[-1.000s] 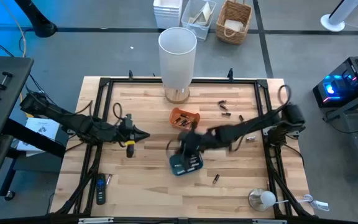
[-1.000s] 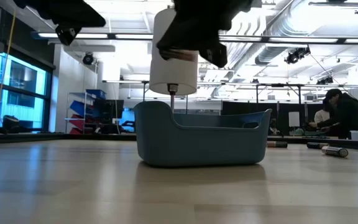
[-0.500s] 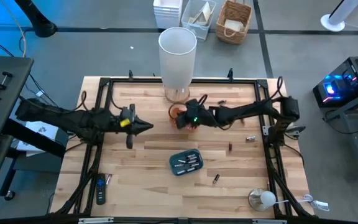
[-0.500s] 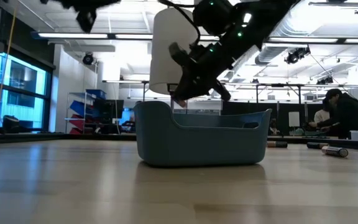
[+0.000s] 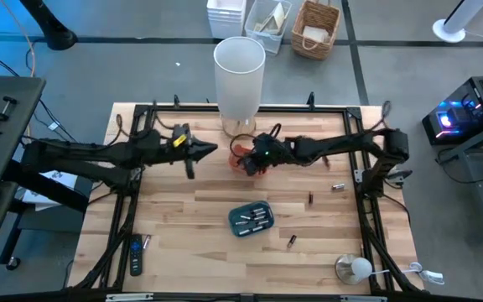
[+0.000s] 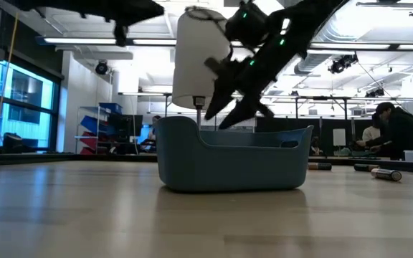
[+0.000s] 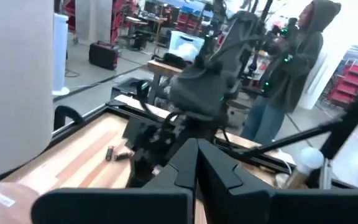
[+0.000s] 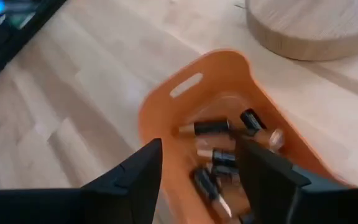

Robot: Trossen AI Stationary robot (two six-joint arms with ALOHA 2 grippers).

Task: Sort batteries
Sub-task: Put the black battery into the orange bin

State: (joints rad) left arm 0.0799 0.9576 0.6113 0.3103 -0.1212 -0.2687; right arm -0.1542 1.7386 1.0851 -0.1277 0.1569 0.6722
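The right gripper (image 5: 247,159) hangs directly over a small orange plastic bin (image 8: 229,155), its two dark fingers (image 8: 135,177) spread apart with nothing between them. Below and between those fingers, inside the bin, lie several dark batteries with copper-brown ends (image 8: 213,149), piled loosely against one another. Just beyond the bin from this gripper stands a tall white cylinder on a round wooden base (image 5: 240,80). Nearer the table's front edge sits a small blue-grey plastic tray (image 5: 251,220) holding a few more silvery batteries (image 5: 255,220), and loose batteries (image 5: 301,148) lie scattered on the pale wooden tabletop (image 5: 199,243) on the right arm's side. The left gripper (image 5: 210,149) hovers above the table, near the right gripper and pointing toward the orange bin; its fingers meet at the tips and carry nothing. A black remote-like bar (image 5: 136,257) lies well apart, near the front left corner. A person in a hooded top (image 7: 294,62) stands beyond the table.
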